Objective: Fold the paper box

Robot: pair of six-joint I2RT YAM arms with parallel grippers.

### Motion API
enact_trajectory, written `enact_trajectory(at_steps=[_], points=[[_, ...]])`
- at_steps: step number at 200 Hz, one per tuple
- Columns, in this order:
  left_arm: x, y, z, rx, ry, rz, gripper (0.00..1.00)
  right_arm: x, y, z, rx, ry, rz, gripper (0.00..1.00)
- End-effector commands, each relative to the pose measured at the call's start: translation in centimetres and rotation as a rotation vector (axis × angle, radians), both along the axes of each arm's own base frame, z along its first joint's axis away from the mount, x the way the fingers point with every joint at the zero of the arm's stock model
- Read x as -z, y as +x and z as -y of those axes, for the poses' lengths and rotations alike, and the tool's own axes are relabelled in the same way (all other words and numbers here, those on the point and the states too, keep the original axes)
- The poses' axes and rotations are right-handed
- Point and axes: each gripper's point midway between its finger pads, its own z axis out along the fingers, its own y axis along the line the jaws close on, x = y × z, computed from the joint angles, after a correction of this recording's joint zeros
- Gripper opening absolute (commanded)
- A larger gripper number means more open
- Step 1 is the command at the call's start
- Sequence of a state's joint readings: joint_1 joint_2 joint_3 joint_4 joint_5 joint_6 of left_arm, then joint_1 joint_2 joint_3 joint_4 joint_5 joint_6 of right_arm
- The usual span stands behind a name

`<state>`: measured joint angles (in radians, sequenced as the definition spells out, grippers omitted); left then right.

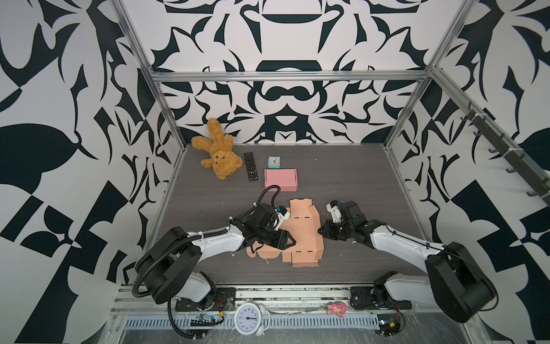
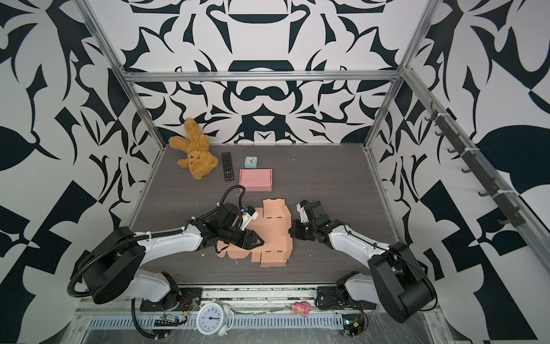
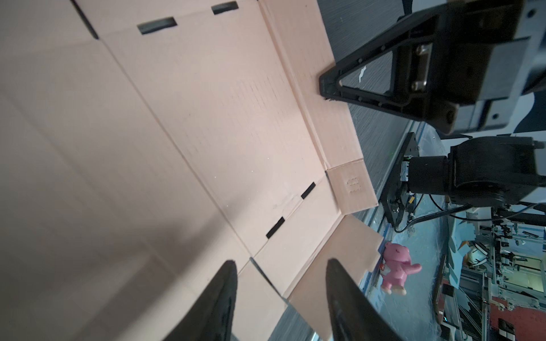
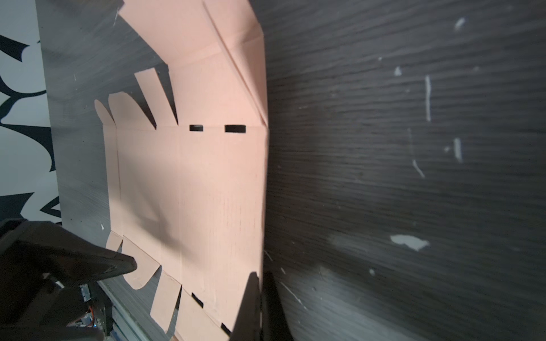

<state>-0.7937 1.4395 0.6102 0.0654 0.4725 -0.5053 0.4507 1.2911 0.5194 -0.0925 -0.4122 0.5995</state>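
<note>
Box (image 1: pixel 303 235) (image 2: pixel 276 235) is still a flat peach blank with its slots and flaps showing. It sits mid-counter (image 1: pixel 357 178) toward the front, between the two arms. The far section looks bent up a little, but I can't confirm that.

Left claw (image 1: pixel 290 241) (image 2: pixel 259 240): jaws about half apart with nothing between them, over the box's left-centre and pointing right. In the left wrist view both fingers (image 3: pixel 224 295) sit above the panel (image 3: pixel 206 118), near a slotted crease.

Right claw (image 1: pixel 320 230) (image 2: pixel 291 233): jaws closed, tip at the box's right edge. In the right wrist view the fingers (image 4: pixel 251 295) are pressed together right on the edge line of the card (image 4: pixel 206 177). I can't tell whether the card is pinched between them. The left wrist view shows the right claw's tip (image 3: pixel 325 85) touching the narrow side flap.

Behind the box and clear of it is a folded pink box (image 1: pixel 280 179). A teddy (image 1: pixel 218 152), a remote (image 1: pixel 249 166) and a small clock (image 1: pixel 273 162) are at back-left.
</note>
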Motion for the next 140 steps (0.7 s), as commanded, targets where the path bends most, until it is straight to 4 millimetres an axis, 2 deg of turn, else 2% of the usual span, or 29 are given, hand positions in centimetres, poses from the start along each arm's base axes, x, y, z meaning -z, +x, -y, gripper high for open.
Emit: enact_trajectory(at_steps=[1, 47, 92, 140], points=[[-0.8, 0.8, -0.6, -0.035, 0.0, 0.009, 0.51, -0.6, 0.3, -0.3, -0.082, -0.018, 0.012, 0.0], [-0.2, 1.6, -1.7, -0.082, -0.008, -0.011, 0.51, 0.2, 1.4, -0.1, -0.083, -0.013, -0.01, 0.0], [0.2, 1.9, -2.1, -0.105, -0.014, -0.024, 0.51, 0.9, 1.6, 0.0, -0.08, -0.005, -0.028, 0.01], [0.0, 2.1, -1.9, -0.111, -0.03, -0.025, 0.51, 0.9, 1.4, 0.4, -0.034, 0.004, -0.019, 0.26]])
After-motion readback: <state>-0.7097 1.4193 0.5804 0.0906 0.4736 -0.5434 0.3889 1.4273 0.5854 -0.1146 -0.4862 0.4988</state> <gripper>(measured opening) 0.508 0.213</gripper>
